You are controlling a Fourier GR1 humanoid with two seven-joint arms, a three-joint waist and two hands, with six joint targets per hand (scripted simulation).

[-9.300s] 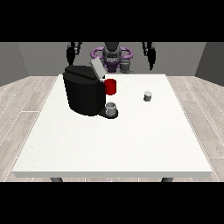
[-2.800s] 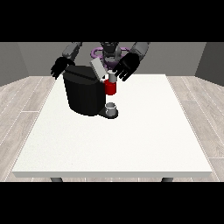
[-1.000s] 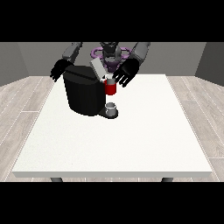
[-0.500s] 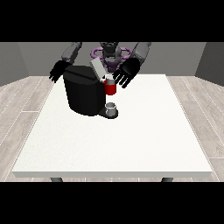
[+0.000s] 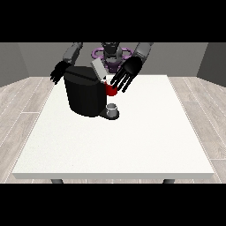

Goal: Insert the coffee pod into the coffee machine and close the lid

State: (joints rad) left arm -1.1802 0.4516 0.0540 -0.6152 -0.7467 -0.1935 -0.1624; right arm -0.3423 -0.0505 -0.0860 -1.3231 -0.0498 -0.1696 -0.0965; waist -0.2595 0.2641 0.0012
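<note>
The coffee machine point(image 5: 86, 95) stands near the table's point(image 5: 145, 141) far left corner, lid point(image 5: 98, 69) raised, pod partly seen in the red holder. The hand at the view's right point(image 5: 128, 73), fingers spread, should draw back next; the other hand's point(image 5: 58, 73) fingers also look relaxed.

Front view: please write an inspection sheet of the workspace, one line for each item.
Surface: white table, large bare area toward the camera.
Job's things: black coffee machine at the table's back left in the view, grey lid raised; red part at its front; small grey cup on its base. Coffee pod: partly seen in the red part.
Clutter: nothing seen.
Hands: hand at the view's right open, fingers spread beside the lid; hand at the view's left open behind the machine.
Cables: nothing seen.
Surroundings: wood-look floor, grey walls.
</note>
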